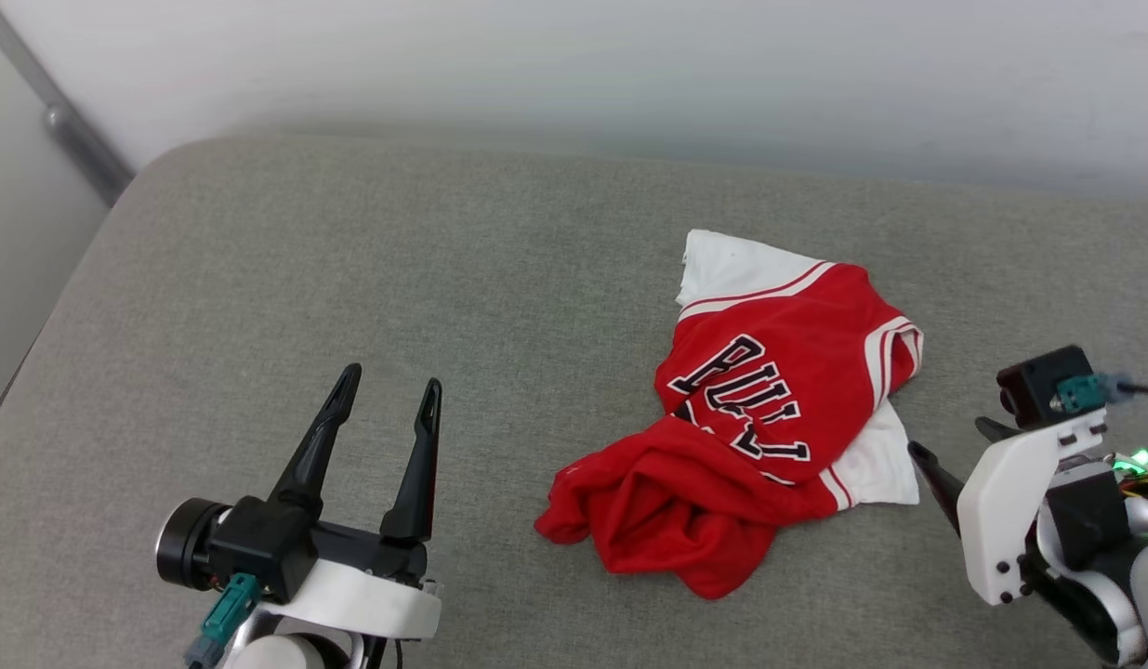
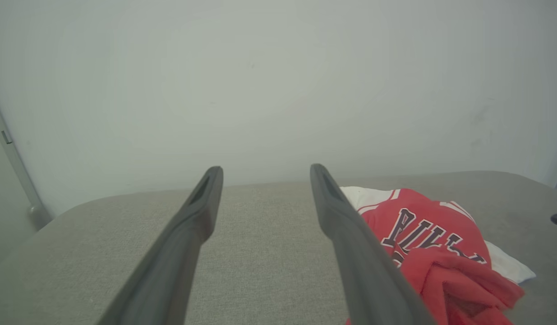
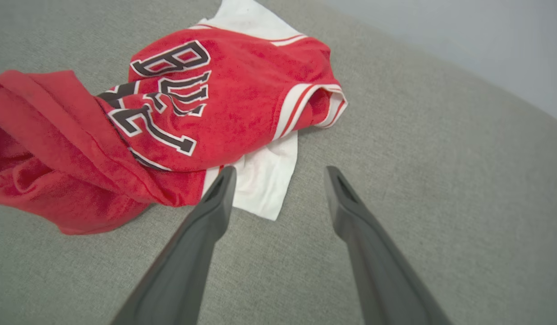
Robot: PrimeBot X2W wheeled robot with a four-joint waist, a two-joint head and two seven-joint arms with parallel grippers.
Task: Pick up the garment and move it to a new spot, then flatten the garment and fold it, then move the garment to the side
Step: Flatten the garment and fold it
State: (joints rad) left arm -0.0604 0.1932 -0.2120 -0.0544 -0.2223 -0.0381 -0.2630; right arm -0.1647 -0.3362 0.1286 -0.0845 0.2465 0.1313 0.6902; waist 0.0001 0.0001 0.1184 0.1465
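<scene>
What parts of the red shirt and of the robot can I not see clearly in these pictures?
- Head view: the garment is crumpled; its folds hide part of the black lettering.
- Left wrist view: the left jaws cover part of the garment.
- Head view: the white wrist cover hides most of the right jaws.
- Head view: frame edges cut off the grey cushion.

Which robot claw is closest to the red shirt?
The right gripper: its tips sit right by the white sleeve of the shirt. The left gripper is over bare sofa, well apart from it.
</scene>
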